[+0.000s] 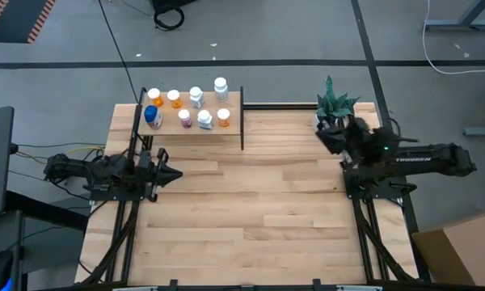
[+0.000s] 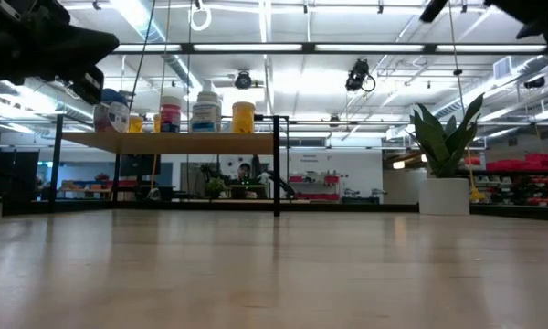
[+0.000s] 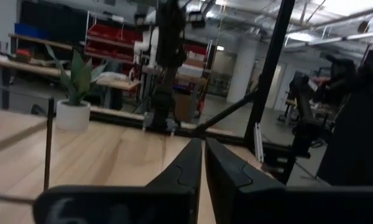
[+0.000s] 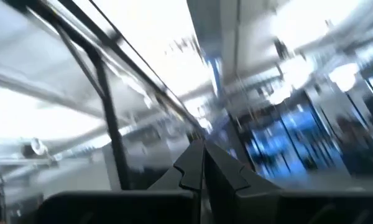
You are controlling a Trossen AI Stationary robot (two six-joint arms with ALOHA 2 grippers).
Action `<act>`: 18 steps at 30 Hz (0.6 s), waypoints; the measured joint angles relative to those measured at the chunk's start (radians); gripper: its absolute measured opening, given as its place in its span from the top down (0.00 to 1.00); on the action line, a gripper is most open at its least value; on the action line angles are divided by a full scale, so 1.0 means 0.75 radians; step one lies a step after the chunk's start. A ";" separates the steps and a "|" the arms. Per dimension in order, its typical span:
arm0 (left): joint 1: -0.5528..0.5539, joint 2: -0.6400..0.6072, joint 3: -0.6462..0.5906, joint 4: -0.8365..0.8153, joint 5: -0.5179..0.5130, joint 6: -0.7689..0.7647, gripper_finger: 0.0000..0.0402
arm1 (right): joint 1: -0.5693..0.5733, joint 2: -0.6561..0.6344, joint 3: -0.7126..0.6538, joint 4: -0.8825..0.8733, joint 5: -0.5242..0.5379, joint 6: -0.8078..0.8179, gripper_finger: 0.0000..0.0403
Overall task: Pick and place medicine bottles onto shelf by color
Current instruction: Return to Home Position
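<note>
Dark right claw (image 4: 203,144) skyward, left claw (image 1: 178,173) level.

Long ceiling lights (image 2: 347,47) glare white in the low view, leaving the bottles (image 2: 205,111) on the shelf (image 2: 164,143) backlit. From above, the table (image 1: 250,218) is evenly lit, with soft shadows. The right wrist view is streaked with blur and washed-out glare.

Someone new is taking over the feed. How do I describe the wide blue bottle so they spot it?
From above, find the small wooden shelf at the back left corner of the table, carrying eight bottles in two rows. The blue bottle is at the left end of the front row. It alone has a blue top and looks wider than its neighbours.
</note>
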 joint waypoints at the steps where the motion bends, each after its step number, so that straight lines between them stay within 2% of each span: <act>1: 0.000 0.000 0.000 -0.018 0.000 -0.001 0.93 | 0.001 -0.023 -0.003 0.031 -0.001 0.000 0.95; 7: 0.000 0.001 0.002 -0.195 0.004 0.000 0.91 | -0.025 -0.190 -0.201 -0.023 0.031 0.006 0.95; 13: 0.000 -0.004 0.002 -0.200 0.004 0.000 0.93 | -0.023 -0.343 -0.369 -0.187 0.031 0.040 0.95; 18: -0.001 -0.007 0.001 -0.197 0.001 0.000 0.94 | -0.022 -0.484 -0.462 -0.189 0.028 0.048 0.95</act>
